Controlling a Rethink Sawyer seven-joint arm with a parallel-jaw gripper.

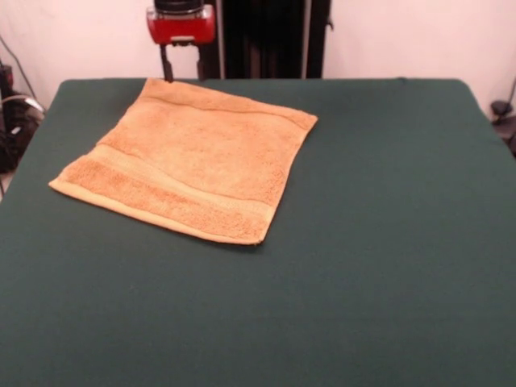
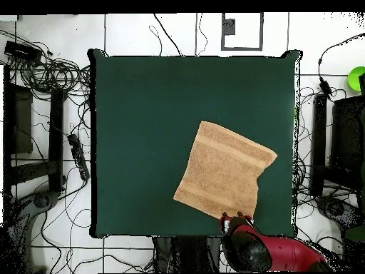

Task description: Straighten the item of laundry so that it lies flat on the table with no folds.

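Observation:
The orange-tan towel (image 1: 189, 165) lies spread out on the dark green table (image 1: 387, 242), turned at an angle to the table's edges, with no folds that I can see. Woven bands run near two opposite edges. No white tag shows. In the overhead view the towel (image 2: 224, 171) sits in the table's (image 2: 142, 128) lower right part. My gripper (image 1: 171, 66) hangs at the table's far edge in the front view, just behind the towel's far corner. In the overhead view the gripper (image 2: 235, 217) is at the towel's bottom corner. It holds nothing that I can see.
The red and black arm (image 2: 274, 253) comes in from the bottom right in the overhead view. Cables and equipment (image 2: 50, 107) lie on the floor around the table. A black pedestal (image 1: 266, 36) stands behind the table's far edge.

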